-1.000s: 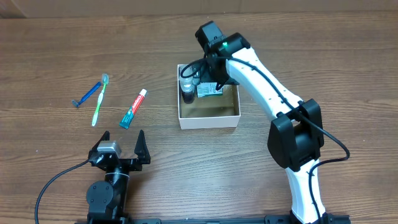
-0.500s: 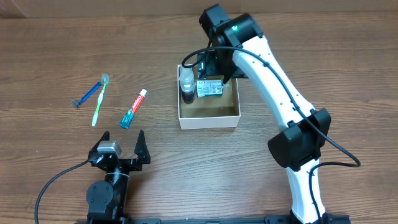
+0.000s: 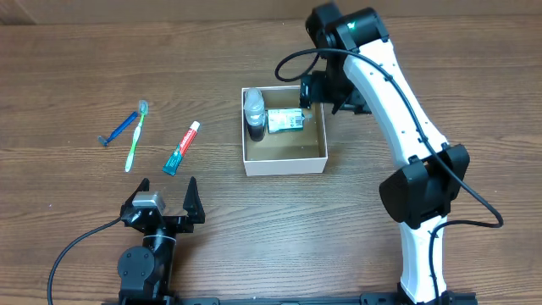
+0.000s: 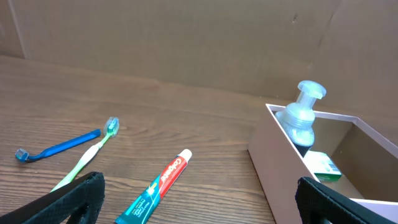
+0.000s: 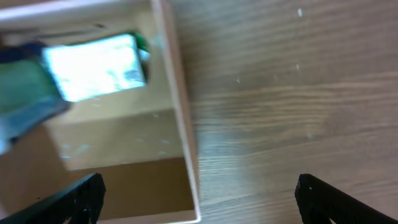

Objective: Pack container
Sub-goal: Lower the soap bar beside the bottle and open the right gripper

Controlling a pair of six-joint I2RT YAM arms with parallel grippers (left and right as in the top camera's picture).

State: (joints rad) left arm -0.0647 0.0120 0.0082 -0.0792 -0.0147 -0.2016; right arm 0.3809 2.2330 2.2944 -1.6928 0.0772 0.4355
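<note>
The container [image 3: 284, 164] is a square white box with a brown floor, mid-table. In it lie a clear pump bottle [image 3: 254, 110] at its left wall and a green-and-white packet [image 3: 285, 121] at the back. The right wrist view shows the container wall [image 5: 177, 106] and the packet [image 5: 96, 67]. My right gripper [image 3: 329, 90] is open and empty, above the container's back right corner. My left gripper [image 3: 166, 202] is open and empty near the front edge. A toothpaste tube [image 3: 181, 147], a green toothbrush [image 3: 136, 135] and a blue razor [image 3: 120, 129] lie on the table to the left.
The left wrist view shows the toothpaste tube [image 4: 158, 186], toothbrush [image 4: 87, 158], razor [image 4: 56, 147], the bottle [image 4: 301, 112] and the container wall [image 4: 280, 168]. A cardboard wall [image 4: 186, 37] stands behind the table.
My right gripper has risen and moved right, from over the bottle and packet inside the container to above its back right corner. The left arm has not moved.
</note>
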